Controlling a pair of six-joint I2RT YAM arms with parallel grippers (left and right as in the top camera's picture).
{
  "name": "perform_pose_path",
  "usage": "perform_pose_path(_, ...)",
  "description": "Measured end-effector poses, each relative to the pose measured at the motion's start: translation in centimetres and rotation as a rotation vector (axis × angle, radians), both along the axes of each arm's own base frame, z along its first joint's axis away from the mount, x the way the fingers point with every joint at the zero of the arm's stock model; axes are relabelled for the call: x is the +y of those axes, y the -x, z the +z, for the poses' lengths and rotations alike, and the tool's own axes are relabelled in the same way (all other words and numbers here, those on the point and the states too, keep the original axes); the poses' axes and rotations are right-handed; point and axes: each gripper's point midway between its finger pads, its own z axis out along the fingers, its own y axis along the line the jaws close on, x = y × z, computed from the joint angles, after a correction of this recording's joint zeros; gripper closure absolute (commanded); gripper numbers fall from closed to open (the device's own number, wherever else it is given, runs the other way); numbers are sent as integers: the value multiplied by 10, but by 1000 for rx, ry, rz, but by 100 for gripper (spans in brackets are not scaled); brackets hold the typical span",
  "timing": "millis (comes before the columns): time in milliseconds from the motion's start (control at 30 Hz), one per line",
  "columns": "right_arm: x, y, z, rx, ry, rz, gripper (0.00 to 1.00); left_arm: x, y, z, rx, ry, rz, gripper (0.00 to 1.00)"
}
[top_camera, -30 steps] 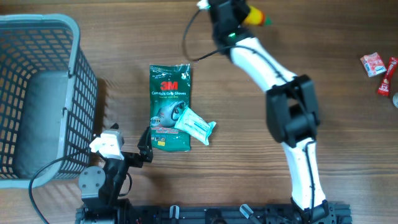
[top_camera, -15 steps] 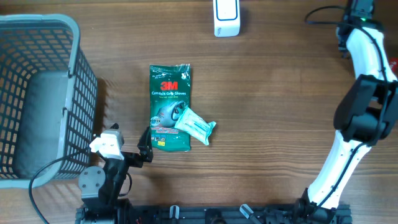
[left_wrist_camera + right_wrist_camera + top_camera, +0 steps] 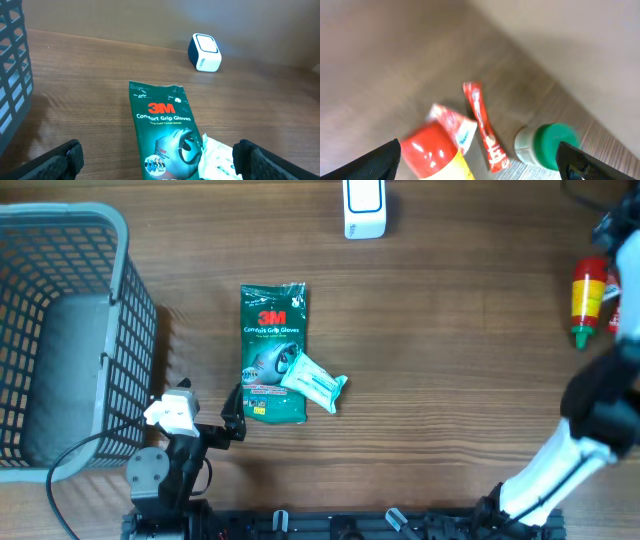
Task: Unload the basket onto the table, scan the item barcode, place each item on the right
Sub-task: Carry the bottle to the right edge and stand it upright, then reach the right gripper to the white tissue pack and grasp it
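**Overhead**
- Left gripper (image 3: 230,420): raised at the near edge of the surface (image 3: 450,380). Its state is hard to read from here.
- Glove pack (image 3: 272,350): green and flat, just ahead of the left gripper.
- Packet (image 3: 312,383): pale, lying across the pack's near corner.
- Basket (image 3: 60,330): grey mesh, off to the left gripper's left.
- Scanner (image 3: 364,208): white, far ahead of the left gripper and well apart from the pack.
- Right arm (image 3: 600,405): at the right edge and blurred. Its gripper cannot be made out here.
- Bottle (image 3: 587,298): red and yellow with a green tip, just beside the arm's far end.

**Left wrist**
- Left gripper (image 3: 157,150): open wide and empty, with fingers (image 3: 55,162) at the lower corners.
- Glove pack (image 3: 162,125): on the surface below and ahead, between the fingers and touching neither.
- Scanner (image 3: 204,52): far ahead, tilted.

**Right wrist** (blurred)
- Right gripper (image 3: 477,149): open wide, holding nothing.
- Bottle (image 3: 435,152): below, between the fingers (image 3: 370,162) and nearer one of them. It touches neither.
- Red sachet (image 3: 482,125): just ahead of the gripper.
- Green-capped container (image 3: 545,145): beside the sachet, nearer the other finger.
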Motion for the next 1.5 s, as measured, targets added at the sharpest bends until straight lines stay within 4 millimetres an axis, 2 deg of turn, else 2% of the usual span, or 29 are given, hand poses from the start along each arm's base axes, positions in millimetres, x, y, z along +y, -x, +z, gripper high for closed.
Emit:
perform_pose_path(33, 7, 4, 35, -82, 5, 9, 0, 0, 0, 0, 0, 0, 0, 0)
perform_pose_path(67, 22, 11, 80, -190, -3, 42, 0, 0, 0, 0, 0, 0, 0, 0)
perform_pose_path(100, 39, 18, 116, -282, -22, 87, 0, 0, 0, 0, 0, 0, 0, 0)
perform_pose_path(133, 55, 23, 141, -351, -46, 130, 0, 0, 0, 0, 0, 0, 0, 0)
perform_pose_path(167, 86, 34, 181, -462, -99, 225, 0, 0, 0, 0, 0, 0, 0, 0)
perform_pose_path(200, 115, 41, 207, -539, -154, 318, 0, 0, 0, 0, 0, 0, 0, 0)
perform_pose_path(233, 140, 46, 224, -590, -213, 399, 0, 0, 0, 0, 0, 0, 0, 0)
perform_pose_path(267, 178, 53, 233, -619, -327, 518, 0, 0, 0, 0, 0, 0, 0, 0)
perform_pose_path(300, 206, 57, 231, -605, -427, 603, 0, 0, 0, 0, 0, 0, 0, 0)
perform_pose_path(367, 265, 66, 209, -506, -630, 750, 3, 0, 0, 0, 0, 0, 0, 0)
perform_pose_path(400, 299, 71, 188, -417, -740, 820, 3, 0, 0, 0, 0, 0, 0, 0)
perform_pose_path(467, 354, 81, 148, -242, -846, 930, 3, 0, 0, 0, 0, 0, 0, 0)
perform_pose_path(567, 447, 108, 73, 51, -822, 1226, 2, 0, 0, 0, 0, 0, 0, 0)
perform_pose_path(600, 475, 119, 38, 161, -756, 1332, 2, 0, 0, 0, 0, 0, 0, 0)
perform_pose_path(633, 495, 129, 9, 249, -696, 1403, 3, 0, 0, 0, 0, 0, 0, 0)
perform_pose_path(667, 508, 131, -16, 301, -614, 1449, 14, 0, 0, 0, 0, 0, 0, 0)
perform_pose_path(700, 515, 133, -34, 342, -561, 1473, 14, 0, 0, 0, 0, 0, 0, 0)
perform_pose_path(733, 520, 134, -62, 404, -474, 1490, 14, 0, 0, 0, 0, 0, 0, 0)
perform_pose_path(767, 522, 132, -81, 439, -407, 1497, 20, 0, 0, 0, 0, 0, 0, 0)
perform_pose_path(800, 525, 131, -103, 490, -339, 1507, 21, 0, 0, 0, 0, 0, 0, 0)
perform_pose_path(867, 528, 135, -134, 580, -262, 1532, 21, 0, 0, 0, 0, 0, 0, 0)
perform_pose_path(933, 533, 140, -154, 640, -228, 1556, 21, 0, 0, 0, 0, 0, 0, 0)
perform_pose_path(1000, 538, 146, -163, 669, -254, 1585, 21, 0, 0, 0, 0, 0, 0, 0)
perform_pose_path(1167, 561, 154, -159, 619, -382, 1663, 21, 0, 0, 0, 0, 0, 0, 0)
perform_pose_path(1267, 565, 159, -161, 620, -393, 1719, 25, 0, 0, 0, 0, 0, 0, 0)
perform_pose_path(1333, 567, 163, -163, 630, -387, 1750, 30, 0, 0, 0, 0, 0, 0, 0)
perform_pose_path(1400, 573, 160, -167, 617, -377, 1782, 47, 0, 0, 0, 0, 0, 0, 0)
perform_pose_path(1433, 573, 161, -171, 625, -377, 1783, 51, 0, 0, 0, 0, 0, 0, 0)
perform_pose_path(1500, 573, 163, -180, 651, -383, 1788, 56, 0, 0, 0, 0, 0, 0, 0)
